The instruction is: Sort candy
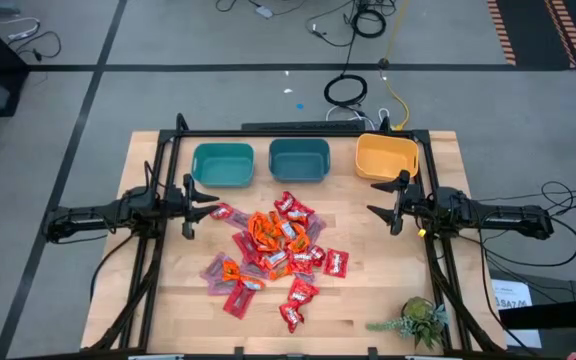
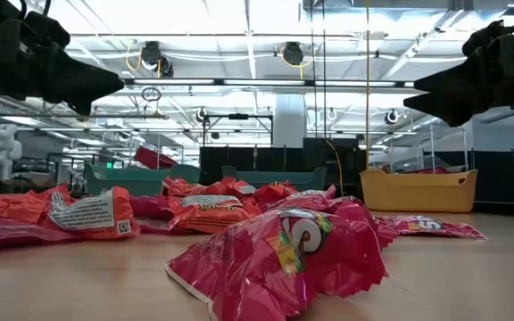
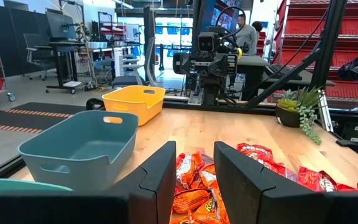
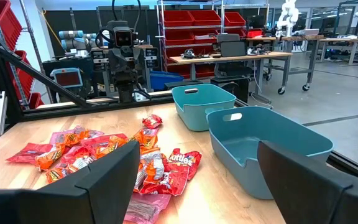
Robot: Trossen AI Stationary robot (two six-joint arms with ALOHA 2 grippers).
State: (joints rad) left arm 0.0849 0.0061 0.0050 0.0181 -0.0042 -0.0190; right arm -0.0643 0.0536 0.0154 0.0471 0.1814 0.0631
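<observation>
A small potted plant (image 1: 420,320) is being shown at the near right corner of the wooden table (image 1: 388,270), close to the front edge. Just beyond the front edge, the candy (image 1: 273,250) is being seen lying in a loose heap across the middle of the table, red, orange and pinkish-mauve wrappers overlapping one another, with a few red packets scattered toward the near side and one lying out to the right of the heap. From table height, a crumpled red packet (image 2: 284,259) is being shown nearest, with the rest of the heap spread behind it. On either side of the heap, level with its far part, the two arms are being held above the table, pointing inward toward each other. The left gripper (image 1: 194,205) is being held at the heap's left edge, its fingers parted by a narrow gap with nothing between them; through that gap, in its wrist view, orange and red wrappers are being seen below. The right gripper (image 1: 386,207) is being held well to the right of the candy, its fingers spread wide and holding nothing. Behind the heap, along the far edge, three bins are being shown in a row: a teal bin (image 1: 222,164) on the left, a darker teal bin (image 1: 299,159) in the middle and a yellow bin (image 1: 385,157) on the right
</observation>
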